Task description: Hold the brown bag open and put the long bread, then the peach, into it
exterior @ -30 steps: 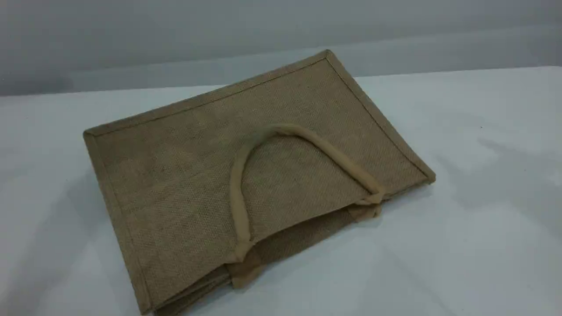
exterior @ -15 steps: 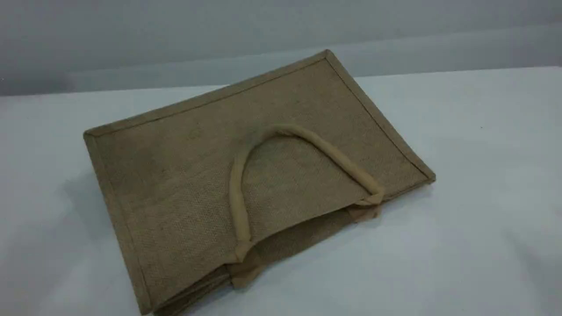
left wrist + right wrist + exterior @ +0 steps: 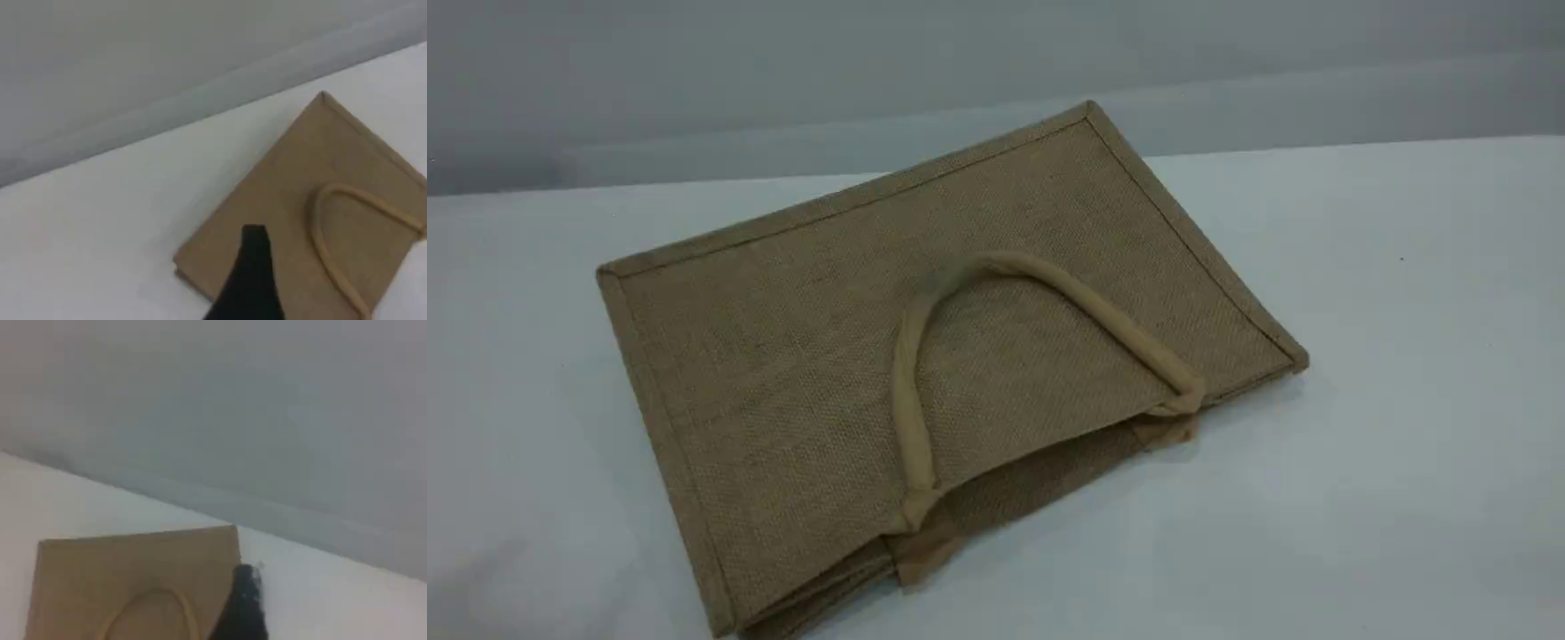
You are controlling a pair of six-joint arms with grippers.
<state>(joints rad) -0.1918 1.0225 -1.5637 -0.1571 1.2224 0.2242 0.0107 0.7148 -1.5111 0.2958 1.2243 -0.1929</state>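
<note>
The brown bag (image 3: 800,373) lies flat on the white table, its mouth toward the near edge and slightly agape. One beige handle (image 3: 1103,311) arches across its upper face. In the left wrist view the bag (image 3: 320,187) lies below the dark left fingertip (image 3: 253,257), which hangs above its corner. In the right wrist view the bag (image 3: 120,567) sits low, with the dark right fingertip (image 3: 245,590) beside its far corner. Neither gripper holds anything, and neither arm shows in the scene view. The long bread and the peach are out of view.
The white table (image 3: 1405,311) spreads on all sides of the bag. Its far edge meets a plain grey wall (image 3: 783,71). A second handle end (image 3: 925,551) pokes out under the bag's mouth.
The soft shadows on the table at the right and left of the bag have faded away. The bag has not moved.
</note>
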